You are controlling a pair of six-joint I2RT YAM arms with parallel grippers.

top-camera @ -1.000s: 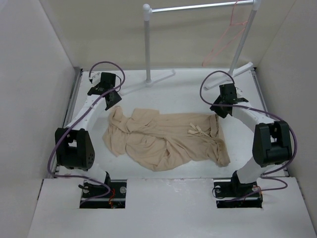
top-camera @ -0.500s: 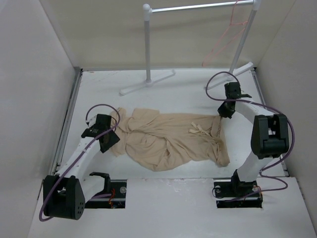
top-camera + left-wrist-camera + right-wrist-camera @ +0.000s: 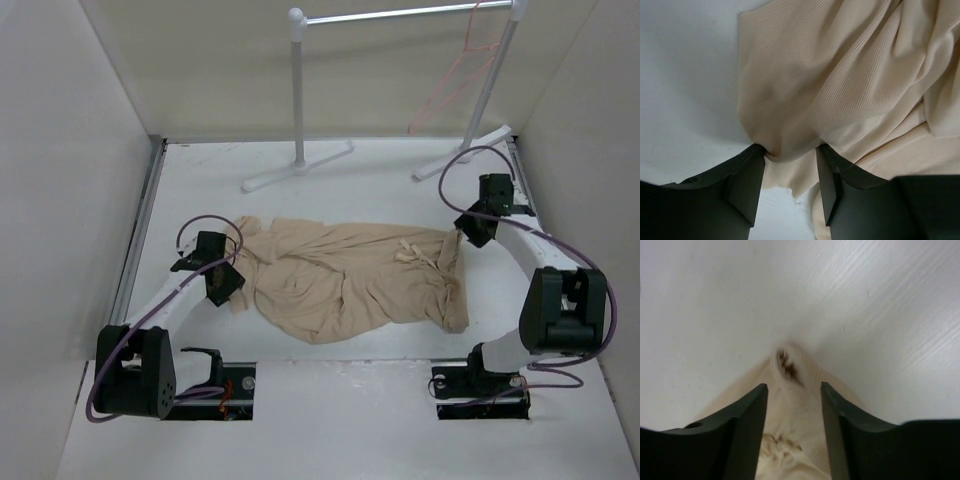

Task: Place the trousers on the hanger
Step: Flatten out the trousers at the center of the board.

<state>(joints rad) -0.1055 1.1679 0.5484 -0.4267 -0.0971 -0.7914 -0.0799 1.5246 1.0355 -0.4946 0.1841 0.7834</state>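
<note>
The tan trousers [image 3: 340, 275] lie spread across the middle of the table. Their left end is at my left gripper [image 3: 222, 285] and their top right corner is at my right gripper [image 3: 478, 232]. In the left wrist view my left gripper [image 3: 790, 150] is closing on a gathered fold of the trousers [image 3: 850, 75], with creases fanning out from the fingertips. In the right wrist view my right gripper [image 3: 792, 387] is closing on the trousers [image 3: 790, 440], whose bunched tip pokes past the fingers. The pink-red hanger [image 3: 455, 75] hangs from the rack's bar at the far right.
The white garment rack [image 3: 297, 90] stands at the back with its metal bar [image 3: 400, 14] overhead. Its feet [image 3: 300, 165] reach onto the table behind the trousers. White walls close in the left, right and back sides.
My left arm swung from the back left to the trousers' near left end. My right gripper moved right, drawing the trousers' right corner out and stretching the cloth.
</note>
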